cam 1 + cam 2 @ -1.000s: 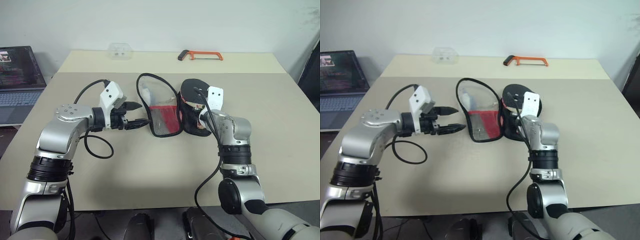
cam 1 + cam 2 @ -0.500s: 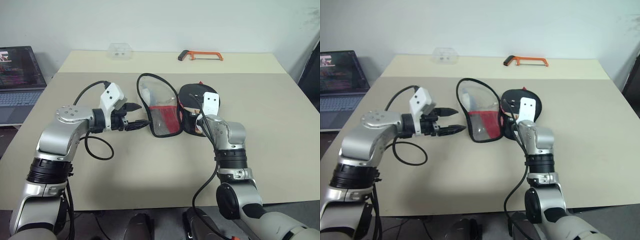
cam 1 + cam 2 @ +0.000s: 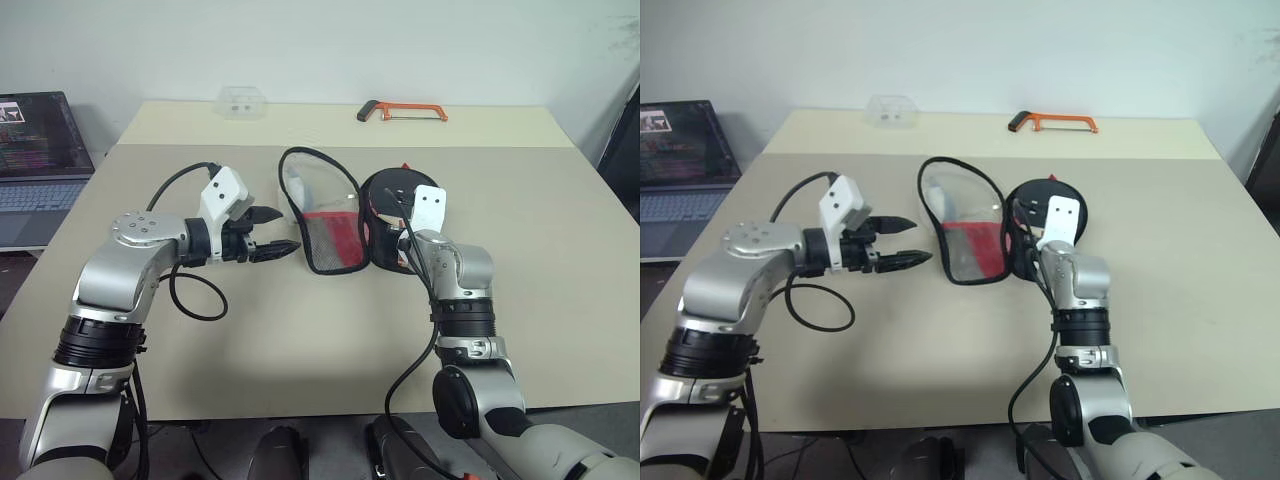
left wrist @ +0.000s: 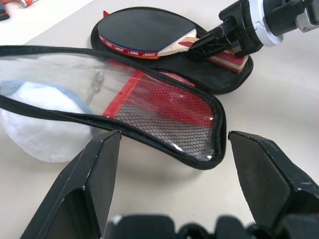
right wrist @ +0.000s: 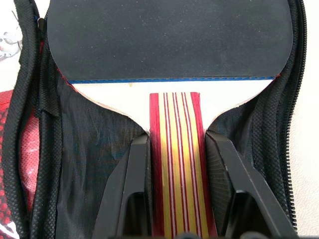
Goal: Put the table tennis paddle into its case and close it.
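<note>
So the paddle (image 5: 169, 45) is lying inside the open black half of the case (image 4: 164, 107), around the middle of the frame in the head views. Flat black rubber face, a thin blue line along the rubber's lower edge, pale wood under that, then a handle striped red and tan. The right claw (image 5: 174, 174) is clamped on that handle, one black finger on each side. The case lies unzipped on the tabletop (image 3: 300, 330); its other half is clear plastic up top with red mesh below, black zip all round. The left claw (image 3: 268, 232) hangs wide open and empty just left of that clear flap.
</note>
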